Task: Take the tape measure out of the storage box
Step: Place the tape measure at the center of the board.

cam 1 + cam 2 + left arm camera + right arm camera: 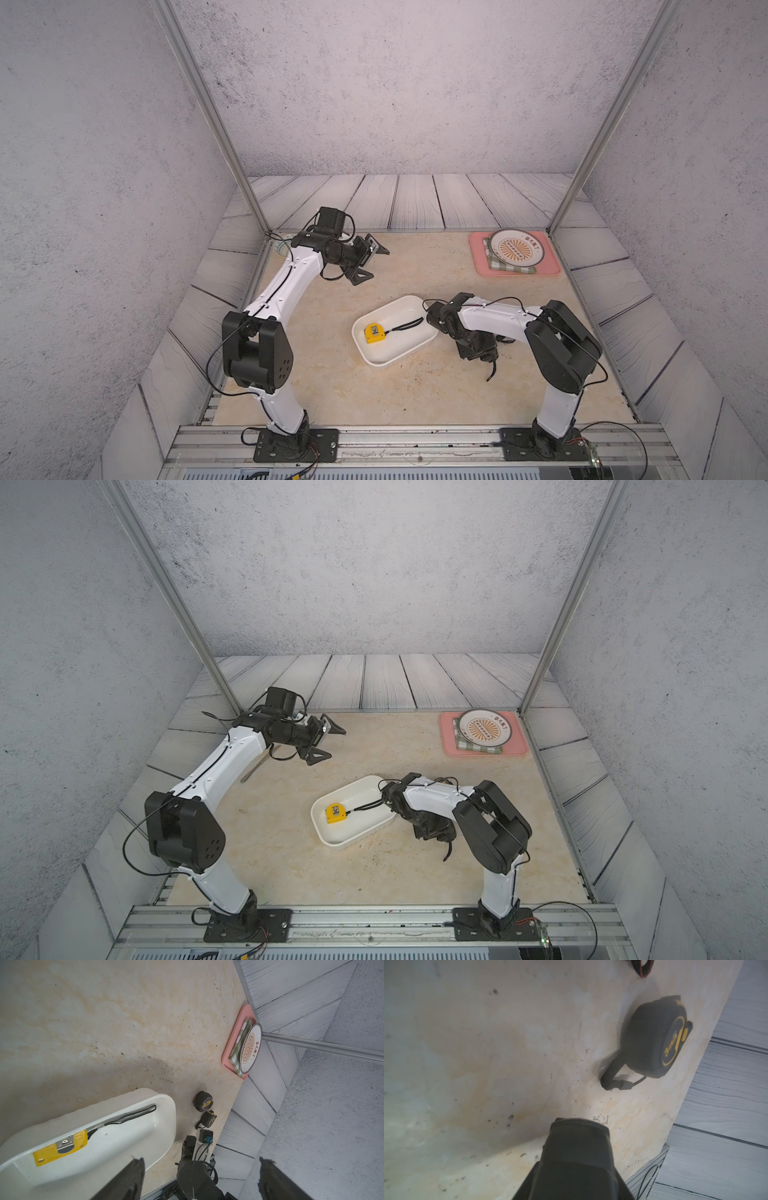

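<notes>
A: Which way does the tape measure [374,333] lie from your left tool [380,263]?
B: Almost straight toward the near side, and lower. It lies flat at the left end of the storage box [395,351], its strap [409,324] trailing right and far along the box's length.
A: And that tool's state?
B: Released, jaws wide, held up over the far-left desk [332,386], pointing right. You would need to tip it down.
A: Your right tool [579,1126]?
B: Low, just right of the box, apparently clenched on a black tape measure. Most of the box's length separates it from the tape measure, so I'd judge your left arm better placed.
</notes>
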`<state>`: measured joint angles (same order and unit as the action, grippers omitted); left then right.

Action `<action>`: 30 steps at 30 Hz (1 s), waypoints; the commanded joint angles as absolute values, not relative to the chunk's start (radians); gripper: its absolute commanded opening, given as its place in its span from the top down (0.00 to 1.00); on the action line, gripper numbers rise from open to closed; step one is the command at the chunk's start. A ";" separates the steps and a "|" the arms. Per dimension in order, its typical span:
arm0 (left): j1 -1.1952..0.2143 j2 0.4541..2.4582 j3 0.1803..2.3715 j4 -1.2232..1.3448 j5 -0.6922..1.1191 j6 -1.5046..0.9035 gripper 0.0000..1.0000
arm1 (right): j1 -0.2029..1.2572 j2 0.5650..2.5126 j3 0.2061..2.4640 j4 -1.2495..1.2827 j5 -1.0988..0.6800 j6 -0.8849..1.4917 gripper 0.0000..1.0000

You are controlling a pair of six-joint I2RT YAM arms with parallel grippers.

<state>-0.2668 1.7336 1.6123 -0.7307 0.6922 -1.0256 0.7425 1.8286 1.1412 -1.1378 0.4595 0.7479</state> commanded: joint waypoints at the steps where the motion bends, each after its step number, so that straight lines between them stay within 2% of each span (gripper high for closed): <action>1: -0.270 1.704 1.610 -0.754 0.696 -0.999 0.10 | 0.693 1.819 1.129 -1.125 0.433 0.769 1.00; 18: -0.270 1.720 1.614 -0.755 0.709 -0.995 0.11 | 0.629 1.874 1.168 -1.094 0.401 0.722 1.00; 19: -0.270 1.719 1.614 -0.755 0.709 -0.994 0.11 | 0.626 1.877 1.170 -1.093 0.399 0.720 0.98; 22: -0.270 1.718 1.617 -0.755 0.710 -0.993 0.11 | 0.623 1.882 1.169 -1.086 0.392 0.715 0.81; 30: -0.268 1.717 1.614 -0.755 0.713 -0.992 0.11 | 0.621 1.882 1.170 -1.079 0.387 0.706 0.48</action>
<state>-0.2668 1.7336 1.6123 -0.7376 0.7036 -1.0096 0.6258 1.8515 1.1584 -1.0920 0.4076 0.7147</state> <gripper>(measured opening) 0.894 0.506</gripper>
